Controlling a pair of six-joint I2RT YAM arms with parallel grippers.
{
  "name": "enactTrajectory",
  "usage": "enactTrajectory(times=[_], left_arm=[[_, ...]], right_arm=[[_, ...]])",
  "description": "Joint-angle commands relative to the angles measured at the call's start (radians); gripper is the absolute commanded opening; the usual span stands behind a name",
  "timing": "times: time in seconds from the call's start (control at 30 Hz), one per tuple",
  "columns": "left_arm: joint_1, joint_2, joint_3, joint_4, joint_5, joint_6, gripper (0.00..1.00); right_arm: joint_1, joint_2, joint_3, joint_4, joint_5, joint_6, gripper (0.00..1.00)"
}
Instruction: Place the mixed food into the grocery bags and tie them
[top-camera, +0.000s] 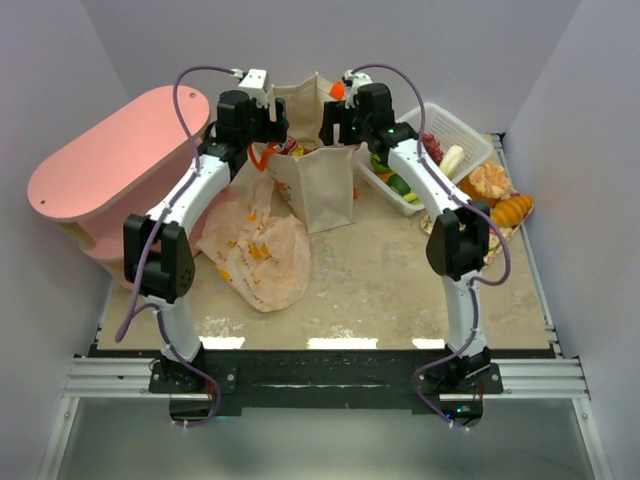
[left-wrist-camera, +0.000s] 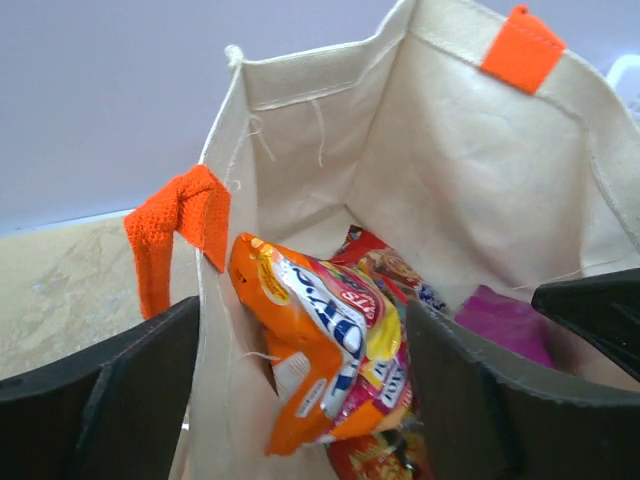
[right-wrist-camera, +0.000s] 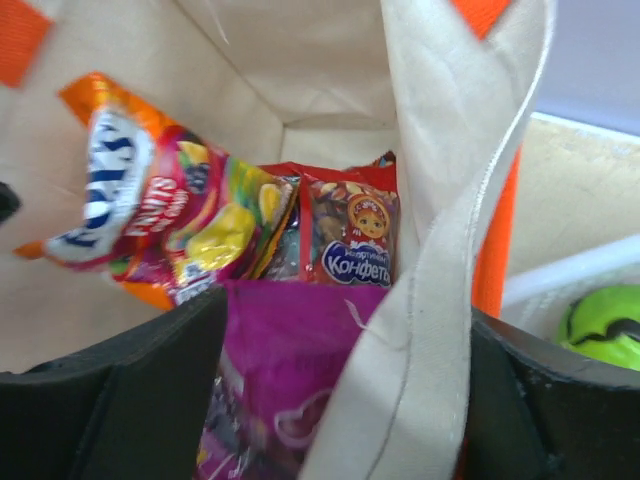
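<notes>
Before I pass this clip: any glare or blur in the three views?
Top view: evenly lit, sharp, white glare patches along the near edge of the table. Left wrist: orange packet fairly sharp, pincer fingers dark and soft. Right wrist: bag rim blurred up close, red packet print readable.

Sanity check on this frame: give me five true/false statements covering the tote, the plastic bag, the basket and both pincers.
1. The canvas tote holds snack packets, among them an orange packet and a purple packet. True.
2. The left pincer and the right pincer both have their jaws apart, each straddling the tote's wall. True.
3. The plastic bag hangs from the left pincer. False: it lies crumpled on the table, beside the tote.
4. The white basket is empty. False: grapes and a leek lie in it.
5. The golden bread is inside the tote. False: it lies outside, to the right of the basket.
</notes>
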Motion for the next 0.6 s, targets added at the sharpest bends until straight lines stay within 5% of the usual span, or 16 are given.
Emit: enactTrajectory(times=[0.0, 0.33, 0.57], left_arm=[[-0.048, -0.191, -0.029, 0.015, -0.005, 0.038, 0.97], [-0.051, -0.628, -0.443, 0.021, -0.076, 0.005, 1.00], [-0.045, -0.805, -0.642, 0.036, -0.142, 0.093, 1.00]], right_arm=[[0.046, -0.297, -0.126, 0.047, 0.023, -0.060, 0.87], [0.270, -0.834, -0.666, 0.186, 0.182, 0.064, 0.98], [0.516, -0.735, -0.918, 0.289, 0.198, 0.180, 0.97]])
